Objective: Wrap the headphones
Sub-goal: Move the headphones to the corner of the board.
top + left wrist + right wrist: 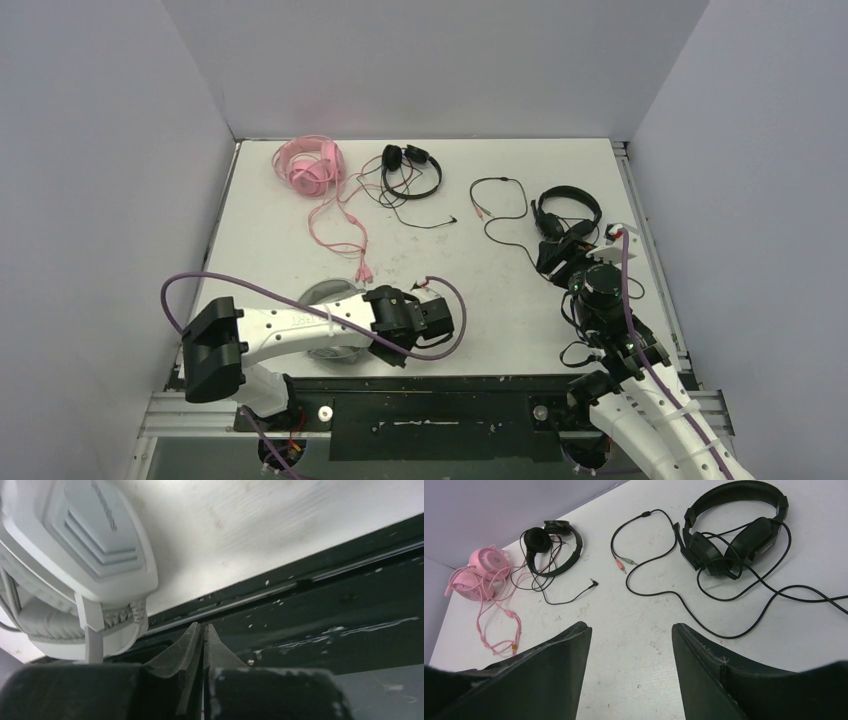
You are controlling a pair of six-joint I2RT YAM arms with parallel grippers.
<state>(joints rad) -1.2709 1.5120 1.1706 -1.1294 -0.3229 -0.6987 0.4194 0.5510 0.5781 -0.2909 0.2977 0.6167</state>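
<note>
Pink headphones [310, 166] sit at the far left of the bench [500, 320], with their pink cable [345, 228] snaking toward the near side. Right beside them is a small black pair [412, 170]. Another black headset [568, 212] lies over on the right, with the right tool [557, 258] just on its near side. The left arm [300, 325] stretches along the near edge, left tool [450, 322] pointing down, and it covers most of a white-grey headset [325, 293].

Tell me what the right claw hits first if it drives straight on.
Most likely the back wall, beyond the black cable; the open right claw points nearly level towards it, though depth is unclear.
</note>
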